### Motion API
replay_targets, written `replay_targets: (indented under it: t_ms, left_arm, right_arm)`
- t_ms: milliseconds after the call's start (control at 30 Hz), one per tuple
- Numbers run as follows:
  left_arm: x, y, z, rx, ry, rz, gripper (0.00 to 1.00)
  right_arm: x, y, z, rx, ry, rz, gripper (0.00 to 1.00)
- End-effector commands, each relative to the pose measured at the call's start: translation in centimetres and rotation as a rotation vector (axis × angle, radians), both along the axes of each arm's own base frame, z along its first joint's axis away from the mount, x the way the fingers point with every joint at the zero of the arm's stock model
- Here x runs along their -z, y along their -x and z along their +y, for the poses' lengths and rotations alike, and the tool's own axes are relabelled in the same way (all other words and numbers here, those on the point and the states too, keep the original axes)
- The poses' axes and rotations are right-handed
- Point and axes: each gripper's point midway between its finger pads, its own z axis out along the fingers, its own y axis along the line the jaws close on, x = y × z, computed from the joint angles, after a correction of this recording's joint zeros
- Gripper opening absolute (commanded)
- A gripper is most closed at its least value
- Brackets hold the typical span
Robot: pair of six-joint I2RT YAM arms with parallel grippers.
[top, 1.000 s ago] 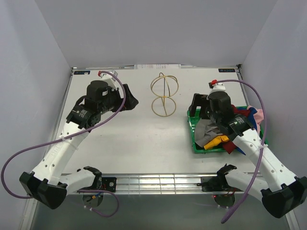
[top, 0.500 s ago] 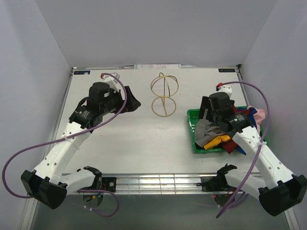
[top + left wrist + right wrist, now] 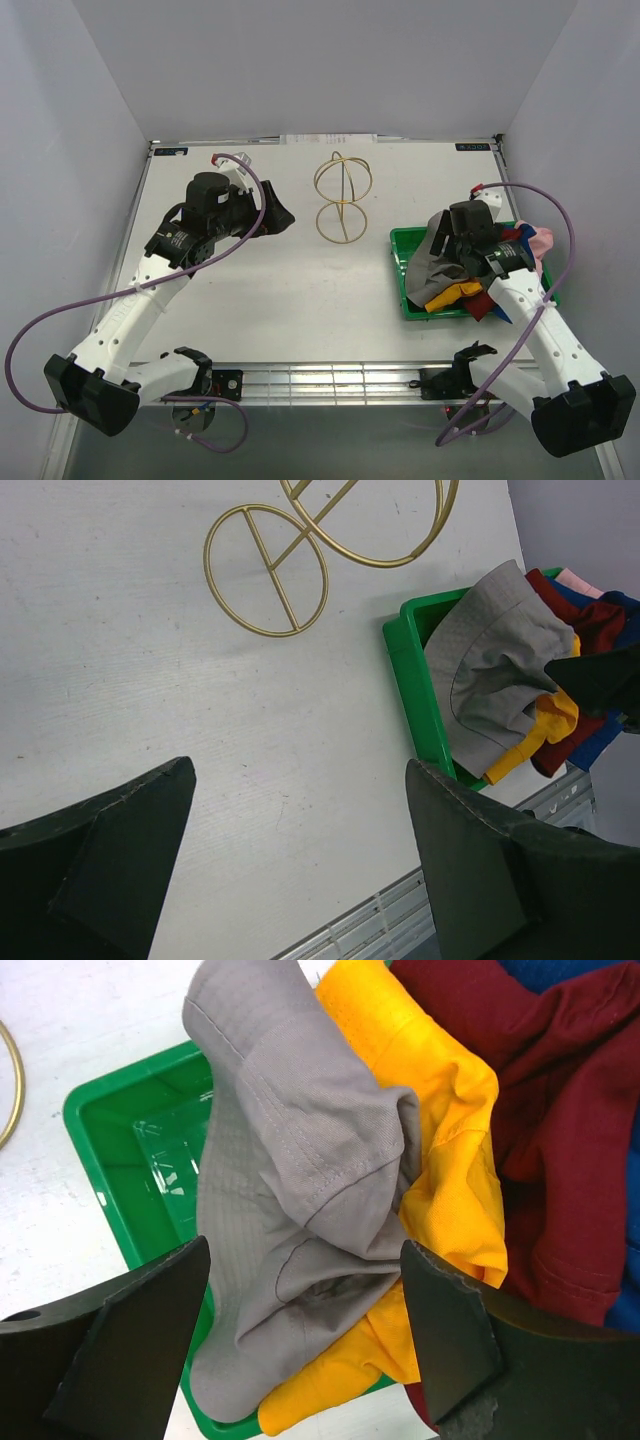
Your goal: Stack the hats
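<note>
Several hats lie heaped in the green tray (image 3: 398, 262) at the right. The grey hat (image 3: 432, 268) is on top, also in the right wrist view (image 3: 290, 1210) and the left wrist view (image 3: 500, 670). Under it lie the yellow hat (image 3: 440, 1160), the dark red hat (image 3: 570, 1100), a blue hat (image 3: 505, 313) and a pink hat (image 3: 541, 240). My right gripper (image 3: 300, 1350) is open just above the grey hat, holding nothing. My left gripper (image 3: 300, 870) is open and empty above bare table at the far left (image 3: 272, 212).
A gold wire-frame stand (image 3: 343, 196) stands at the back middle of the white table (image 3: 290, 300), also in the left wrist view (image 3: 300, 550). The tray's back left corner holds no hat. Grey walls close in the table on three sides.
My right gripper has moved nearer and to the right, over the heap of hats in the tray. My left arm has barely shifted.
</note>
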Motion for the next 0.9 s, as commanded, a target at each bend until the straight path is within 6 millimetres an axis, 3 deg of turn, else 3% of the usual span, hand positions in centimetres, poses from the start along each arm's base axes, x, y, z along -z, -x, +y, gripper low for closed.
replay_targets:
  t_ms: [0, 300, 500, 700, 733, 867]
  left_arm:
    - [-0.8, 0.1, -0.1, 0.012, 0.020, -0.033, 0.96]
    - [-1.1, 0.6, 0.2, 0.002, 0.023, -0.041, 0.96]
    - [-0.9, 0.8, 0.3, 0.001, 0.026, -0.035, 0.96]
    - [-0.9, 1.1, 0.6, -0.005, 0.020, -0.035, 0.96]
    - [-0.9, 1.0, 0.6, -0.009, 0.021, -0.034, 0.96]
    - [-0.9, 1.3, 0.8, -0.010, 0.015, -0.033, 0.96]
  right_arm:
    - [0.8, -0.5, 0.0, 0.019, -0.027, 0.007, 0.82]
    - [2.6, -1.4, -0.1, 0.000, -0.050, 0.031, 0.78]
    - [3.8, -1.6, 0.0, -0.010, -0.067, 0.036, 0.69]
    - [3.5, -1.8, 0.0, -0.008, -0.084, 0.016, 0.48]
    - [3.0, -2.0, 0.0, -0.010, -0.086, 0.000, 0.37]
    - [0.4, -2.7, 0.4, -0.034, -0.100, -0.058, 0.15]
